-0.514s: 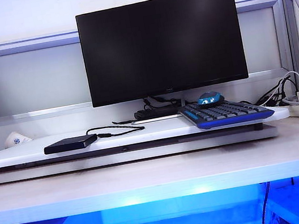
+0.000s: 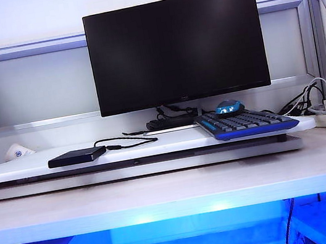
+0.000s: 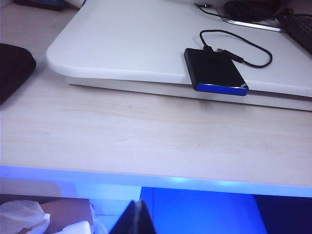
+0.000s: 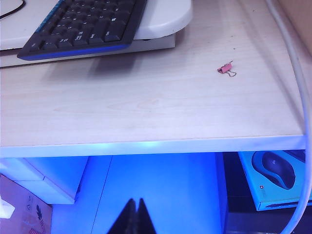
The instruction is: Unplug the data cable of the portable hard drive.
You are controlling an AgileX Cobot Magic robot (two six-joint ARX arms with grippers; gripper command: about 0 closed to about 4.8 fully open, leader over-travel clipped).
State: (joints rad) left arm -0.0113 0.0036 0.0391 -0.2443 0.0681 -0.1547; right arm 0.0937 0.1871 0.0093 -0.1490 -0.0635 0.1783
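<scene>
The portable hard drive (image 2: 76, 156) (image 3: 214, 71) is a small flat black slab at the left front of the white raised shelf (image 2: 27, 168). The thin black data cable (image 2: 126, 142) (image 3: 243, 48) curls from the drive's far end, plugged into it. My left gripper (image 3: 136, 207) hangs shut and empty in front of the desk's edge, well short of the drive. In the right wrist view my right gripper (image 4: 134, 204) is likewise shut and empty, short of the desk edge in front of the keyboard. Neither gripper shows in the exterior view.
A black monitor (image 2: 175, 48) stands on the shelf. A black-and-blue keyboard (image 2: 244, 123) (image 4: 83, 27) overhangs the shelf's right end, a blue mouse (image 2: 228, 108) behind it. A pink binder clip (image 4: 225, 68) lies on the wooden desk (image 2: 174, 189). Power cords (image 2: 316, 99) cluster at right.
</scene>
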